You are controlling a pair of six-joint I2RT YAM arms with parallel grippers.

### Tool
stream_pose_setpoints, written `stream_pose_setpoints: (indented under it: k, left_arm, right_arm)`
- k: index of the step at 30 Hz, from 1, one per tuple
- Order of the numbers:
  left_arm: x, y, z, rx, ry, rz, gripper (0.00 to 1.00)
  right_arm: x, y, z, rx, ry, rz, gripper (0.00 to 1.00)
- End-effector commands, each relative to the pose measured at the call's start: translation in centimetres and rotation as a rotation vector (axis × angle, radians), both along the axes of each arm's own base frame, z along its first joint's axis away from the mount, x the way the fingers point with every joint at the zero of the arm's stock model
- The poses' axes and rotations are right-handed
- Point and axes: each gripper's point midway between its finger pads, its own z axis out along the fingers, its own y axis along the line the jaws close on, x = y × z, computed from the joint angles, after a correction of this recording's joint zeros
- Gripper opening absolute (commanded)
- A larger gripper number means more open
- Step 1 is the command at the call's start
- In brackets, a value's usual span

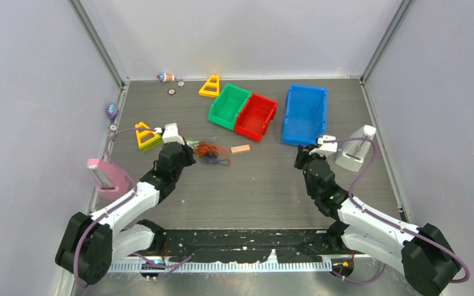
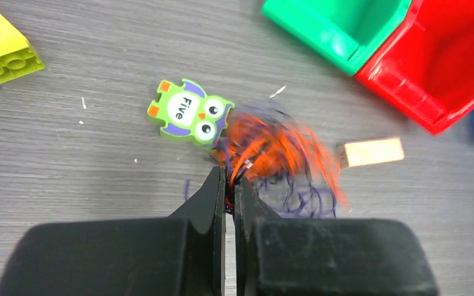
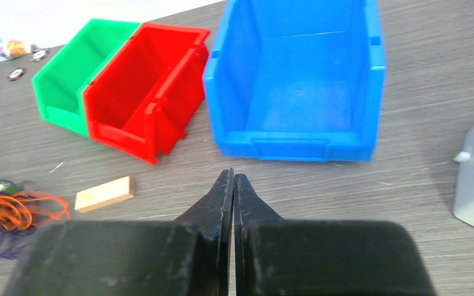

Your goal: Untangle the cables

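The cables (image 2: 271, 151) are a blurred clump of thin orange and dark purple strands on the grey table, seen also in the top view as the cables (image 1: 211, 152) and at the left edge of the right wrist view as the cables (image 3: 6, 213). My left gripper (image 2: 229, 179) is shut on a few orange and dark strands at the clump's near edge. My right gripper (image 3: 233, 179) is shut with nothing between its fingers. It hovers over bare table in front of the blue bin, far to the right of the clump.
A green owl tile (image 2: 190, 112) lies just left of the clump and a small wooden block (image 2: 370, 152) to its right. Green bin (image 1: 229, 106), red bin (image 1: 257, 116) and blue bin (image 1: 305, 113) stand behind. A grey stand (image 1: 357, 148), pink holder (image 1: 106, 174) and yellow triangles (image 1: 145, 135) sit at the sides.
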Motion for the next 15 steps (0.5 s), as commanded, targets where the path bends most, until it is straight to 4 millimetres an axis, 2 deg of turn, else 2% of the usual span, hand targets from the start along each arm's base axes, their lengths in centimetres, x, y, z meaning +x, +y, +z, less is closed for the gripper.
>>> stream_pose_setpoints:
  k: [1,2,3,4,5,6,7,10,15]
  left_arm:
    - [0.2,-1.1,1.1,0.007,-0.075,-0.117,0.00]
    - [-0.1,-3.3,1.6,-0.016,-0.101,-0.244,0.00]
    - [-0.5,-5.5,2.4,-0.042,-0.128,-0.364,0.00]
    - [-1.0,-7.2,2.5,-0.055,-0.131,-0.458,0.00]
    - [-1.4,-8.8,2.8,-0.059,-0.133,-0.536,0.00]
    - [-1.7,-10.0,3.0,-0.057,-0.136,-0.593,0.00]
    - [-2.2,-11.1,3.0,-0.050,-0.129,-0.647,0.00]
    - [-4.0,-13.8,3.6,-0.042,-0.152,-0.795,0.00]
    - [-6.8,-16.2,4.7,-0.061,-0.221,-0.985,0.00]
  right_arm:
    - [0.1,-1.2,0.6,-0.026,-0.044,-0.039,0.06]
    - [-0.1,1.5,1.4,-0.035,-0.084,0.120,0.08]
    - [-0.3,2.7,1.4,-0.047,-0.097,0.195,0.20]
    - [-1.0,5.2,2.2,-0.044,-0.143,0.343,0.29]
    - [-1.3,6.3,2.1,-0.048,-0.148,0.406,0.49]
    - [-1.9,7.8,2.8,-0.036,-0.184,0.497,0.58]
    - [-2.0,8.6,2.4,-0.041,-0.174,0.537,0.68]
    - [-2.9,10.9,2.5,-0.043,-0.177,0.673,0.77]
    - [-3.1,10.9,2.7,-0.038,-0.191,0.683,0.81]
